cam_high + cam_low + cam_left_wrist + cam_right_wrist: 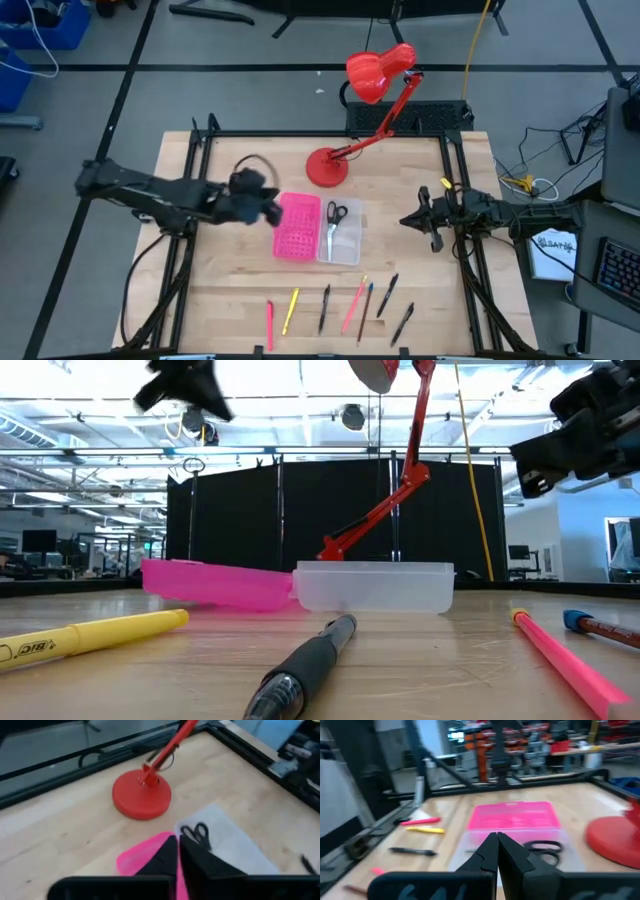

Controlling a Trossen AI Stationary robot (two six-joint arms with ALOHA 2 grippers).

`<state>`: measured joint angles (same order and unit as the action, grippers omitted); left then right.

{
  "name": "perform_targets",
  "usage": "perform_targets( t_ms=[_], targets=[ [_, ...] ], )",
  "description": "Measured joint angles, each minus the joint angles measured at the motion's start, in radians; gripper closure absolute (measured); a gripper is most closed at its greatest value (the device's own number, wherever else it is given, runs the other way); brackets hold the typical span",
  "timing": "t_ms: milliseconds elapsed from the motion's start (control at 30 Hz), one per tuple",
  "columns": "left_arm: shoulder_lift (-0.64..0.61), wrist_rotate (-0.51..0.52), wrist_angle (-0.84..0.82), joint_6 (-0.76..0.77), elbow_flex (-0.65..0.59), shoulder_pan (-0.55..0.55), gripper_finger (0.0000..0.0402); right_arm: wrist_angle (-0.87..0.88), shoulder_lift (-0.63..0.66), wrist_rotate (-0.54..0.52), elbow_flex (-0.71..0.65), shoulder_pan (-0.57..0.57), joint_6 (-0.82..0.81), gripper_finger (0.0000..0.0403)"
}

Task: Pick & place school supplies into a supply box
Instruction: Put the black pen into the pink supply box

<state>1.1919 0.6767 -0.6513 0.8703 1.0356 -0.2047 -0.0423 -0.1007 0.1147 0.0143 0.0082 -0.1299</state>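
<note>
Already the scissors point(333, 213) lie in the box point(318, 230); both grippers, left point(272, 212) and right point(410, 220), are closed empty. Next: open, reach pens point(345, 305) at six o'clock.

The left gripper point(272, 210) hangs above the table, fingers pressed together, nothing between them. The right gripper point(410, 221) waits likewise closed and empty.

blurred: left hand point(180, 385) | cut off: yellow pen point(85, 635)
</note>
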Motion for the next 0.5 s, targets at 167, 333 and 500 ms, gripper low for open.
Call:
perform_targets(
  t_ms=[167,333,500],
  targets=[
    [-0.21,-0.152,0.415,-0.226,-0.36,-0.014,0.0395,-0.002,-0.018,0.028,0.0,0.0,0.017,0.0403],
    [-0.324,-0.319,0.758,-0.493,-0.587,-0.019,0.0393,-0.013,-0.025,0.019,0.0,0.0,0.019,0.0403],
    [-0.469,-0.327,0.758,-0.648,-0.648,-0.072,0.0396,-0.016,-0.025,0.02,0.0,0.0,-0.009,0.0403]
  ],
)
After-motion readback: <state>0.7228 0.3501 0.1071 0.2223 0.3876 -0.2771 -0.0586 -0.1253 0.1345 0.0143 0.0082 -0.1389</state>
